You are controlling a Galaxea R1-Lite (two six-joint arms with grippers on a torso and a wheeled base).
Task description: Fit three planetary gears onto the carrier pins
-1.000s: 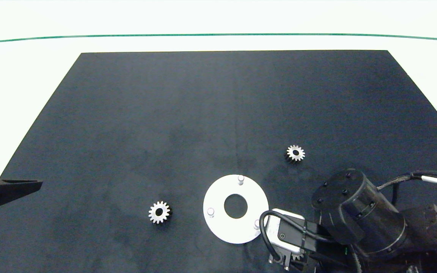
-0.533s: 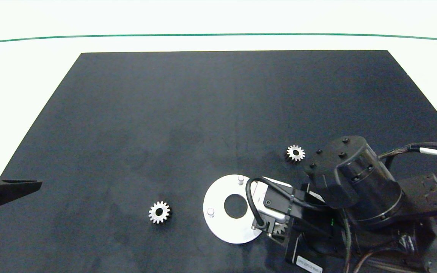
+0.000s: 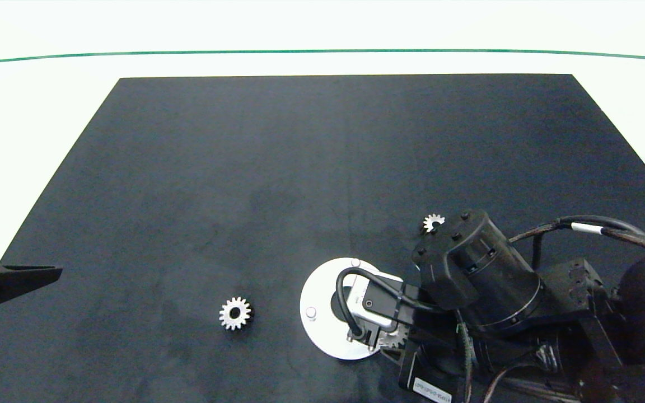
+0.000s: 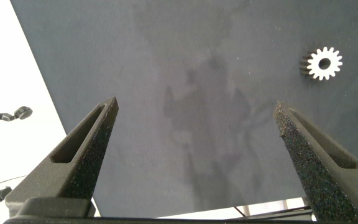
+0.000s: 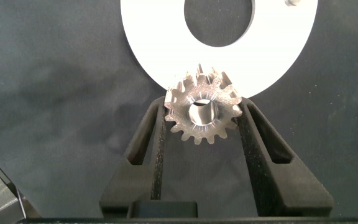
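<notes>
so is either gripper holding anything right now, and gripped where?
The right gripper holds one planetary gear, its fingers clamped on opposite toothed edges, at the white disc's rim. The left gripper is open and holds nothing.

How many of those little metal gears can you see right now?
3. One lies loose on the black mat left of the white disc, at. One sits beyond the disc, half hidden by the right arm. The right gripper holds the third gear at the disc's edge.
</notes>
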